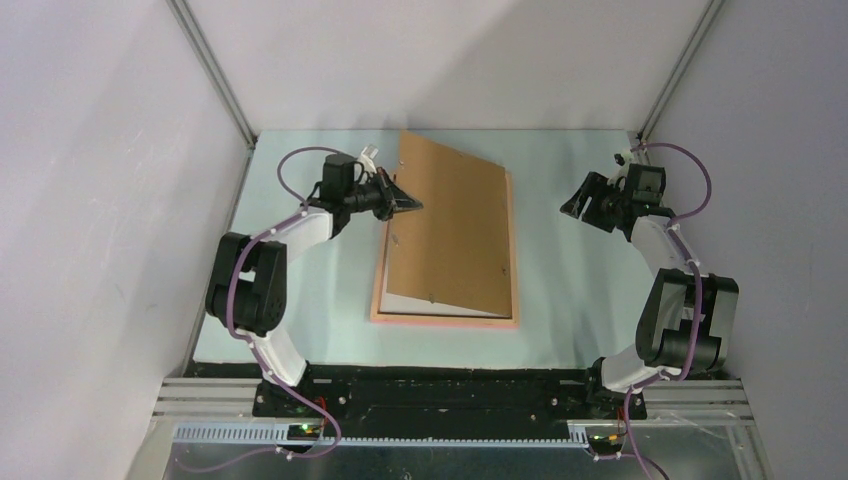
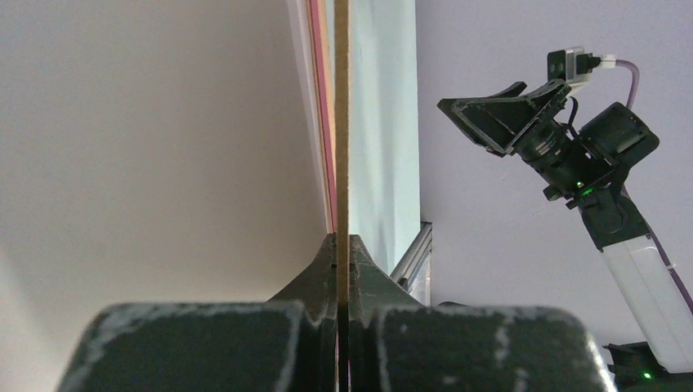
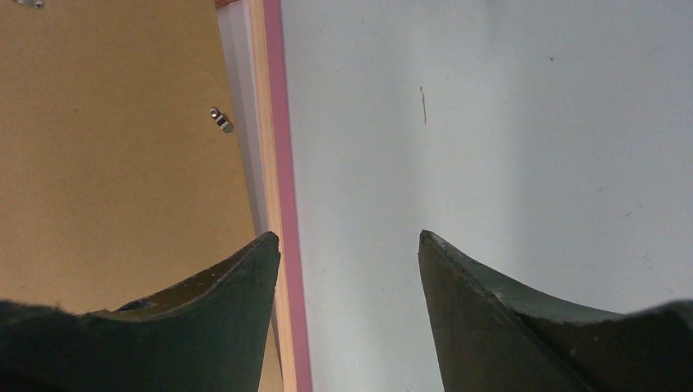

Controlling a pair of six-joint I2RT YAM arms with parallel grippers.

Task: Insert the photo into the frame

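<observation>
Left claw (image 2: 337, 245) tight on thin, flat brown backing board (image 1: 455, 225)

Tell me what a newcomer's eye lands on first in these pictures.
The brown backing board fills the middle of the table, tipped up along its left edge, where the left hand is pinched shut on it. Under it the pink frame lies flat, with a white sheet showing inside its near rail. The right hand hovers open to the frame's right, holding nothing.
</observation>
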